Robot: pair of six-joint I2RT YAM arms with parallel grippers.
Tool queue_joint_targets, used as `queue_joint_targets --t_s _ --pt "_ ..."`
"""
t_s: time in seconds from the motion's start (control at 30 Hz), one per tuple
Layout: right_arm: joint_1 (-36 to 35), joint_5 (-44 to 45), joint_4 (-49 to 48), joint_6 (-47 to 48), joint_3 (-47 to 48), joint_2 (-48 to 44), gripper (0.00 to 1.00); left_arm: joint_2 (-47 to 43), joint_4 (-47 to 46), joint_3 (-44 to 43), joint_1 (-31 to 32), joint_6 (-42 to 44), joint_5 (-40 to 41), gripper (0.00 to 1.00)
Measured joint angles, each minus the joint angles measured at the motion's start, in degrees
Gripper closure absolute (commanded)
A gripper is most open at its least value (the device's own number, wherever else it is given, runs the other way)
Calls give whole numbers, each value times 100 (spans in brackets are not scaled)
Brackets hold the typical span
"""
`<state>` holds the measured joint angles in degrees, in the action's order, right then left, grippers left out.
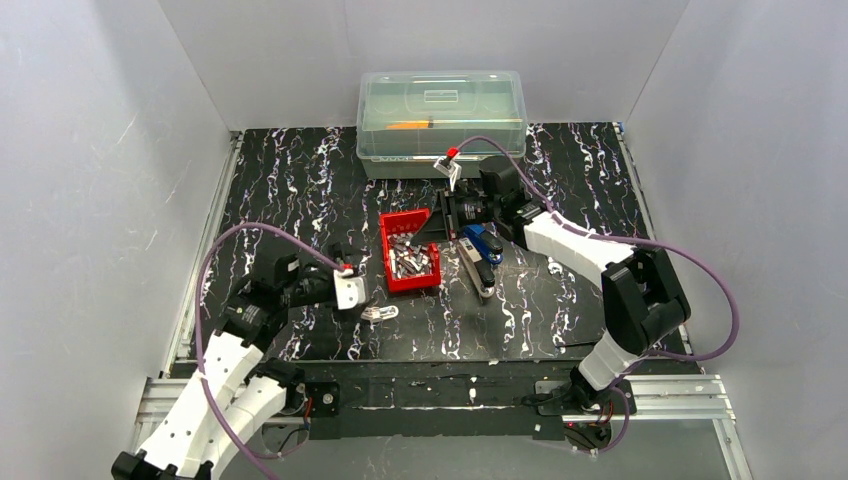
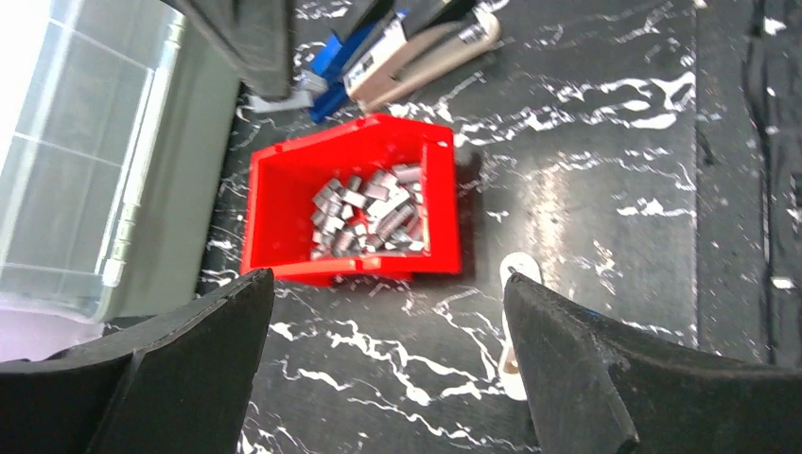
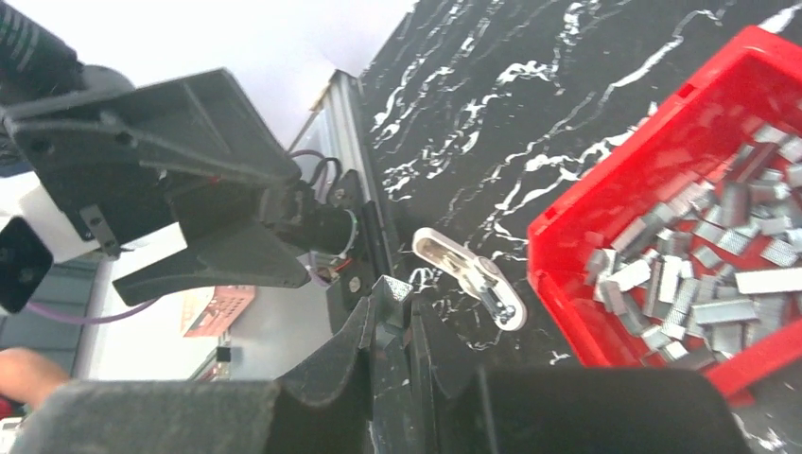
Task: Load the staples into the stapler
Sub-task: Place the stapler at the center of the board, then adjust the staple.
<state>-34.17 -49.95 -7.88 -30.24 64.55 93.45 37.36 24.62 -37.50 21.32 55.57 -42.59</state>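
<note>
The left gripper (image 2: 383, 284) is held above the near part of the black marbled table (image 1: 300, 190), its fingers spread wide with nothing between them. A small white plastic piece (image 1: 380, 313) is seen lying flat on the table just beside it, apart from the fingers. Beyond that, a red bin (image 2: 274, 218) is set upright, and the staples (image 2: 374, 213) are heaped loosely inside it, mostly toward one end. Just right of the bin, a blue stapler and a grey one are laid side by side on the table. The right gripper (image 3: 402, 326) is held over the bin, its fingers drawn close with only a narrow slit between; whether anything is pinched cannot be told. At the far edge, a lidded clear storage box (image 1: 440, 110) is stood against the wall.
</note>
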Motion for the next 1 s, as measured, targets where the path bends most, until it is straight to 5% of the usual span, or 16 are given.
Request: queue_joint_targets --t_s 0.47,1.0 --pt "-2 -857 -1523 -1360 -173 -42 79 1899 -2437 -597 0 -581 -455 15" --pt "-2 -874 -2048 -1814 -173 105 78 2258 -2653 -938 4 -396 -1421 40"
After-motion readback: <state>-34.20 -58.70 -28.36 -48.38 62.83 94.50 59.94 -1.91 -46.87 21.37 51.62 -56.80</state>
